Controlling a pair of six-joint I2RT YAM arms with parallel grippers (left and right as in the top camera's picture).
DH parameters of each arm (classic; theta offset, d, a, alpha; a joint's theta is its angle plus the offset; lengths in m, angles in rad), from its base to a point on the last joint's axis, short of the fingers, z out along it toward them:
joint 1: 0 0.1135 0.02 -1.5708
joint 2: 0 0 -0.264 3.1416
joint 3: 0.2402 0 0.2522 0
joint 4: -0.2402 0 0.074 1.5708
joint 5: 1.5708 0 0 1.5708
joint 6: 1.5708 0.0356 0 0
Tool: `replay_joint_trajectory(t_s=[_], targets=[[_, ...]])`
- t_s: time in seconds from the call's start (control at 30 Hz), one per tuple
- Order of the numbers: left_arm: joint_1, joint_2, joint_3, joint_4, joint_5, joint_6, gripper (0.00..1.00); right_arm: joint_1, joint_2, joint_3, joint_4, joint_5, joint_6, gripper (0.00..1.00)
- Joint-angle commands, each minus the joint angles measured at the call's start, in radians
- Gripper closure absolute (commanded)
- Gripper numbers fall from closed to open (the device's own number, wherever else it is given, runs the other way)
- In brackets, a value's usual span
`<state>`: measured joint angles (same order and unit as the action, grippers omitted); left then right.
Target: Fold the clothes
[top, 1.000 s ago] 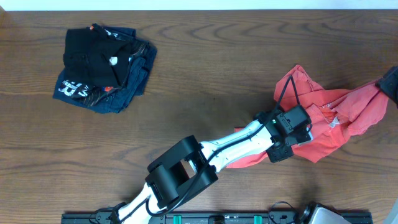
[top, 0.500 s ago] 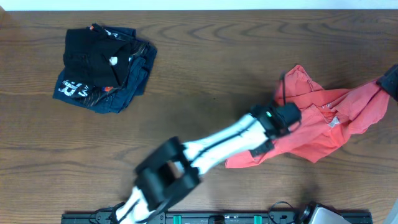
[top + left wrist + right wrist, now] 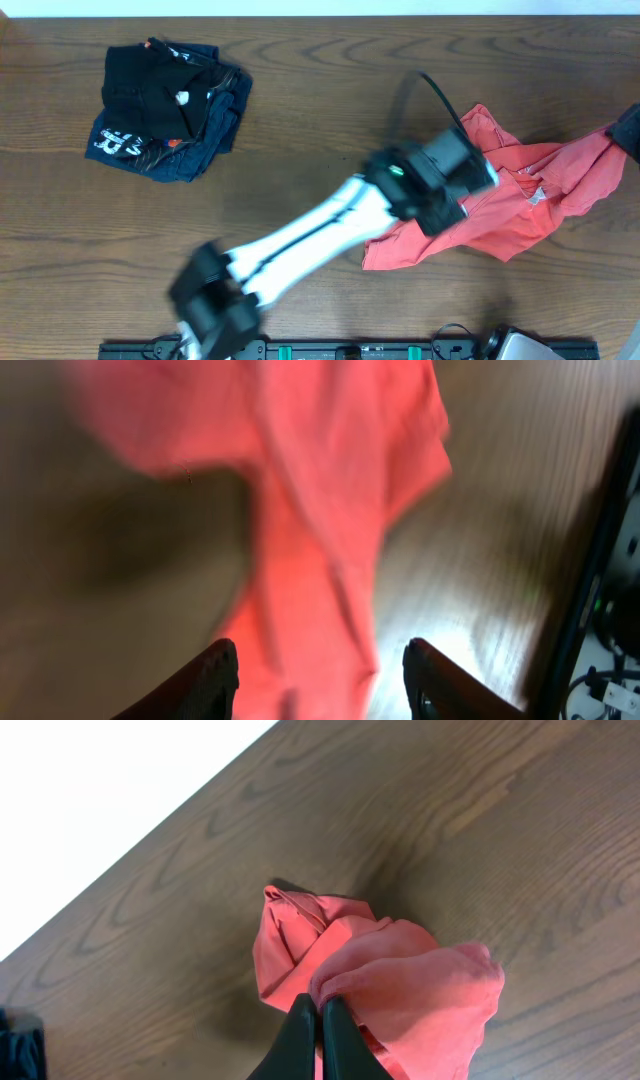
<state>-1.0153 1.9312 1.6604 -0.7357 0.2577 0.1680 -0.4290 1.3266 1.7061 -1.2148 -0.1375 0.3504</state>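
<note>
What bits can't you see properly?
- Left wrist view: shirt smeared by motion blur; no lettering readable.
- Overhead: left tool blurred, fingers indistinct.
- Overhead: right tool cut off by the edge.
- Overhead: print on dark pile too small.

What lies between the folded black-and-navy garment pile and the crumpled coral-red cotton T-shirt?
Overhead view: mostly bare brown wooden tabletop from the folded black-and-navy garment pile rightward; the white-and-black left arm crosses it just before the crumpled coral-red cotton T-shirt.

Overhead faces straight down; both wrist views, close in, share the clothes
</note>
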Motion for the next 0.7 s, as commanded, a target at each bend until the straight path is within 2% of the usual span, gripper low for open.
replay_joint_trajectory(t_s=[0.0, 0.27, 0.33, 0.4, 0.47, 0.5, 0.67], targets=[[-0.05, 0.116, -0.028, 0.022, 0.037, -0.032, 0.44, -0.003, -0.007, 0.005, -0.001, -0.001, -0.019, 0.99], [-0.084, 0.256, -0.028, 0.089, 0.034, -0.032, 0.44, -0.003, -0.007, 0.005, -0.009, -0.001, -0.019, 0.99], [-0.084, 0.267, -0.028, 0.091, 0.028, -0.031, 0.47, -0.003, -0.007, 0.005, -0.009, -0.001, -0.019, 0.99], [-0.084, 0.27, -0.028, 0.09, 0.01, -0.031, 0.64, -0.003, -0.007, 0.005, -0.009, -0.001, -0.019, 0.99], [-0.084, 0.266, -0.027, 0.089, 0.002, -0.032, 0.91, -0.003, -0.007, 0.005, -0.009, -0.001, -0.019, 0.99], [-0.083, 0.258, -0.025, 0.079, -0.014, -0.032, 0.94, -0.003, -0.007, 0.005, -0.009, -0.001, -0.019, 0.99], [-0.077, 0.171, 0.026, -0.055, -0.203, -0.032, 0.94, -0.003, -0.007, 0.005, -0.007, -0.001, -0.019, 0.99]])
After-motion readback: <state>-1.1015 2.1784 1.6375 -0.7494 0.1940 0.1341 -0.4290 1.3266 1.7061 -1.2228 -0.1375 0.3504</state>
